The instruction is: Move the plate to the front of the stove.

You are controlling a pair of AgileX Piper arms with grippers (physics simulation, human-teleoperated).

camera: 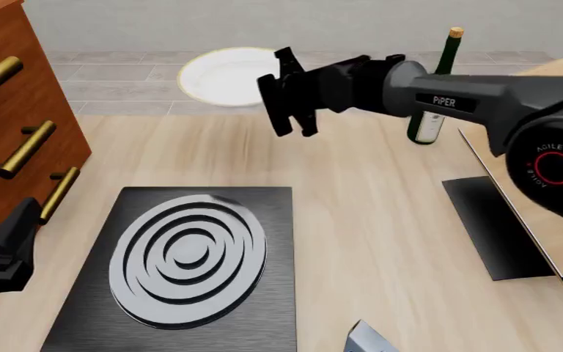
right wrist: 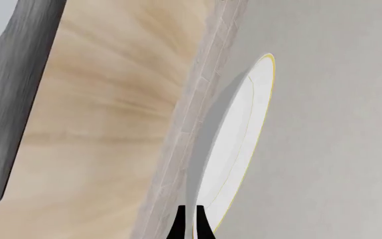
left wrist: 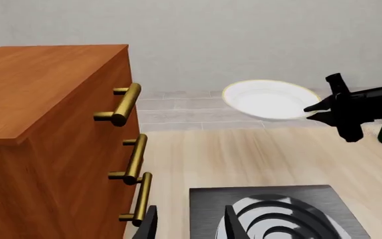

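Plate [camera: 225, 75] sits in our right end effector [camera: 284, 95], whose two dark fingers pinch its near rim edge; in the right wrist view the fingertips [right wrist: 177, 226] lie close together with the thin gold-rimmed edge between them. We see the plate lifted clear of the table [camera: 360, 191] at the far side, hanging over the grey tiled strip by the wall, tilted a little. From the left wrist view the same white dish [left wrist: 267, 98] floats above the far table edge, with the right arm's black fingers touching its side.

Moving outward along our right arm, a green wine bottle [camera: 430, 95] with a gold cap stands upright just behind the forearm, partly hidden by it. Beside it a light wooden board [camera: 526, 183] lies along the right edge, with a plain black flat rectangle [camera: 492, 227] tucked against its near side.

Our left end effector [camera: 3, 253] hangs low at the near left, beside the wooden cabinet [camera: 8, 125] with its brass handles; its fingers stand apart around nothing, spread to a medium width. The stove [camera: 188, 271], a black slab with silver spiral rings, lies flat on the table between the two arms, near us and well apart from the plate.
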